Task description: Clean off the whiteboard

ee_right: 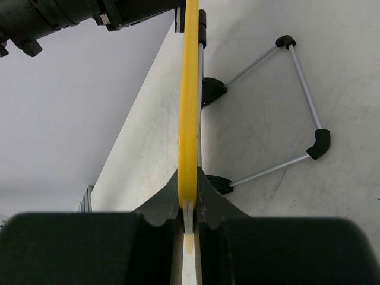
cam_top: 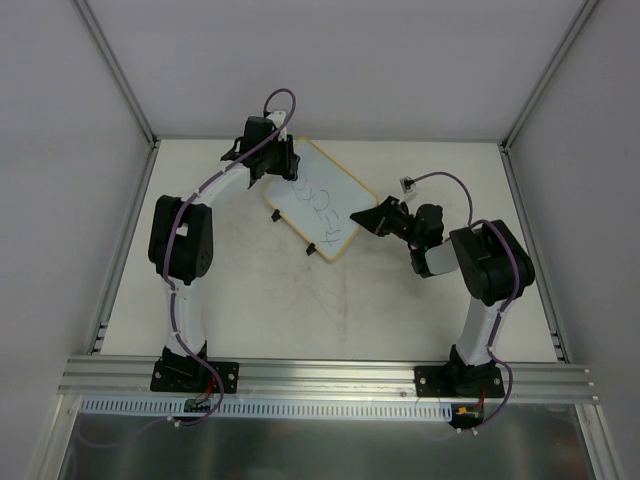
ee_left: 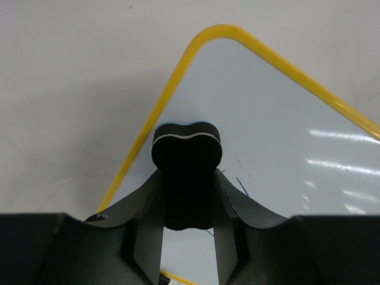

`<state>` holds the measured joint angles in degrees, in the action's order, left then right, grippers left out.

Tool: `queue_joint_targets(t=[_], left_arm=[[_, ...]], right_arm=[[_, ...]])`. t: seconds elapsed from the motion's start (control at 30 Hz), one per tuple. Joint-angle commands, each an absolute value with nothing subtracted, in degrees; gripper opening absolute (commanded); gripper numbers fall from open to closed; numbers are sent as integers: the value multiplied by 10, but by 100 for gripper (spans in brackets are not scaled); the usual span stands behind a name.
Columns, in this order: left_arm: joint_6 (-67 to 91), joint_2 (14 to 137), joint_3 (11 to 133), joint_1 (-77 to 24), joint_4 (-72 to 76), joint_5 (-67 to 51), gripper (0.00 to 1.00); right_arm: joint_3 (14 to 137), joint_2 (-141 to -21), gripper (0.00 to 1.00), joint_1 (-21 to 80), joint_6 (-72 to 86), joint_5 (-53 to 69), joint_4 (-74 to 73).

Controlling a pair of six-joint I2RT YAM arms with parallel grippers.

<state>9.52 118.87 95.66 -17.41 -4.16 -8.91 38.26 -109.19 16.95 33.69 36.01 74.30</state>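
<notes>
Nearest, bolted along the near edge of the pale surface [cam_top: 300, 320] — two arm bases [cam_top: 195, 372]. Farther in, on the right: right claw [cam_top: 366, 217] shut tight on the yellow frame of the whiteboard [cam_top: 318, 200], gripping its right-hand edge. From that wrist, shows the frame edge-on in the grip, with a wire stand [ee_right: 303, 113] folded out behind. Lies angled toward the far side of the surface, dark scribbles [cam_top: 326, 207] across its middle, not yet wiped. Farthest, at the board's far-left corner: left claw [ee_left: 187, 199] clamped on a black eraser [ee_left: 187, 151], poised over the white face just inside the frame; touching or not, cannot tell. To wipe well — keep the right grip firm so the board cannot slide, press the eraser flat, sweep toward the scribbles in overlapping strokes, stop short of the right claw.
</notes>
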Motion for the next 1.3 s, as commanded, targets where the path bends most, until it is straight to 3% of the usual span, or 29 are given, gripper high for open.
queue_joint_targets(t=[0.0,0.8,1.27], left_arm=[[99,1196,982,-178,-47,-136,0],[90,1207,1001,-276,-58,-158,0],[88,1200,988,-198,-80,-112,0]], right_arm=[[395,-1086,1,167,332,374,877],[391,-1077,1,167,330,377,877],[389,-1072,1,165,330,376,877]])
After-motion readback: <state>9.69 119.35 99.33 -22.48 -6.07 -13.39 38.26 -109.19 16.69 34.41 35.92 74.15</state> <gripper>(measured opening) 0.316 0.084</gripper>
